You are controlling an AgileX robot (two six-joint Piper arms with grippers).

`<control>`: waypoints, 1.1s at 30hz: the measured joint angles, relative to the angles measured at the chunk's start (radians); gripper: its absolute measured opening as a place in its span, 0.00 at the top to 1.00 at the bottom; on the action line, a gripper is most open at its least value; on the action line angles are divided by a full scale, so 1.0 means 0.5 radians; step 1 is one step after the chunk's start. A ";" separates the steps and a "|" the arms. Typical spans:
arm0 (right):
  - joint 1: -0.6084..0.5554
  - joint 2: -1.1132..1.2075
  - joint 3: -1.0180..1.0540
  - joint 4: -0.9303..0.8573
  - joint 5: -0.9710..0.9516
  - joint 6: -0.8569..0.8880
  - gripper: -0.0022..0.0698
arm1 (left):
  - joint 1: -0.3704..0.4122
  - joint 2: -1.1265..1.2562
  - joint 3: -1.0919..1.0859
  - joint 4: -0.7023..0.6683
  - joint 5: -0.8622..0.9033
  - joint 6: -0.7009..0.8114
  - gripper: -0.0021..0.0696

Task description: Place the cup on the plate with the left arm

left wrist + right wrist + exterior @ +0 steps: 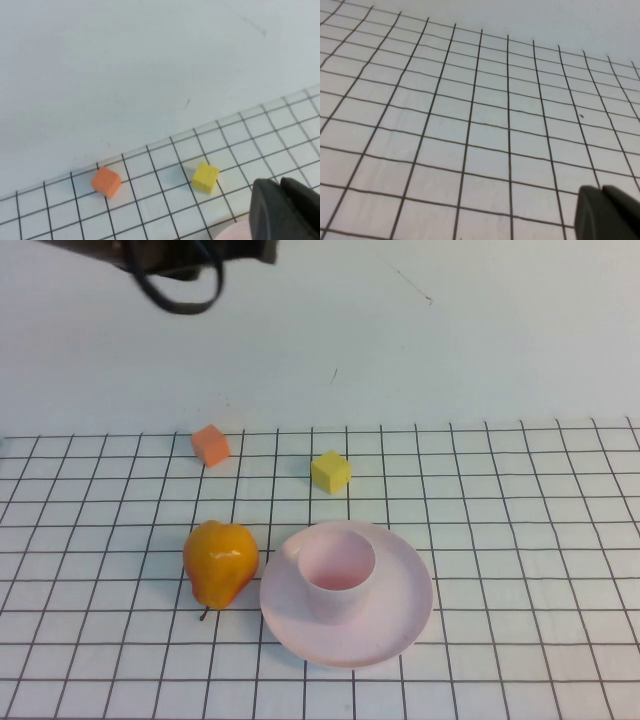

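Observation:
The pale pink cup stands upright on the pale pink plate, left of the plate's middle, with nothing touching it. Only a dark piece of my left arm and its looped cable show at the top edge of the high view, high above the table. In the left wrist view my left gripper is shut and empty, its fingers pressed together above the grid cloth. My right gripper is also shut and empty over bare grid cloth; it does not show in the high view.
An orange pear-shaped fruit lies just left of the plate. An orange cube and a yellow cube sit behind them near the cloth's far edge, both also in the left wrist view: orange cube, yellow cube.

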 joint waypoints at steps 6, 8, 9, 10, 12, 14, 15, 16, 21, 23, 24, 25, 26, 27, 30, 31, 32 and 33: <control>0.000 0.000 0.000 0.000 0.000 0.000 0.97 | 0.000 -0.582 0.647 0.000 -0.343 -0.026 0.97; 0.000 0.000 0.000 0.000 0.000 0.000 0.97 | 0.000 -0.755 0.934 0.014 -0.482 -0.026 0.97; 0.000 0.000 0.000 0.000 0.000 0.000 0.97 | 0.000 -0.816 1.049 0.014 -0.544 -0.026 0.97; 0.000 0.000 0.000 0.000 0.000 0.000 0.97 | 0.000 -0.886 1.189 0.008 -0.618 -0.026 0.97; 0.000 0.000 0.000 0.000 0.000 0.000 0.97 | 0.000 -1.007 1.417 -0.029 -0.752 -0.026 0.97; 0.000 0.000 0.000 0.000 0.000 0.000 0.97 | 0.000 -1.106 1.627 -0.085 -0.841 -0.026 0.97; 0.000 0.000 0.000 0.000 0.000 0.000 0.97 | 0.000 -1.135 1.715 -0.108 -0.865 -0.026 0.97; 0.000 0.000 0.000 0.000 0.000 0.000 0.97 | 0.000 -1.162 1.794 -0.125 -0.882 -0.026 0.97; 0.000 0.000 0.000 0.000 0.000 0.000 0.97 | 0.000 -1.187 2.091 -0.154 -0.894 -0.026 0.97; 0.000 0.000 0.000 0.000 0.000 0.000 0.97 | 0.000 -1.187 2.197 -0.149 -0.894 -0.026 0.97; 0.000 0.000 0.000 0.000 0.000 0.000 0.97 | 0.000 -1.187 2.242 -0.146 -0.894 -0.026 0.97; 0.000 0.000 0.000 0.000 0.000 0.000 0.97 | 0.000 -1.187 2.281 -0.142 -0.894 -0.026 0.97; 0.000 0.000 0.000 0.000 0.000 0.000 0.97 | 0.000 -1.183 2.310 -0.142 -0.894 -0.026 0.97; 0.000 0.000 0.000 0.000 0.000 0.000 0.97 | 0.000 -1.183 2.328 -0.142 -0.894 -0.026 0.97; 0.000 0.000 0.000 0.000 0.000 0.000 0.97 | 0.000 -1.183 2.358 -0.133 -0.877 -0.026 0.97; 0.000 0.000 0.000 0.000 0.000 0.000 0.97 | -0.002 -1.200 2.369 -0.121 -0.877 -0.026 0.97; 0.000 0.000 0.000 0.000 0.000 0.000 0.97 | -0.002 -1.230 2.381 -0.102 -0.885 -0.029 0.97; 0.000 0.000 0.000 0.000 0.000 0.000 0.97 | 0.009 -1.274 2.399 -0.091 -0.907 -0.029 0.97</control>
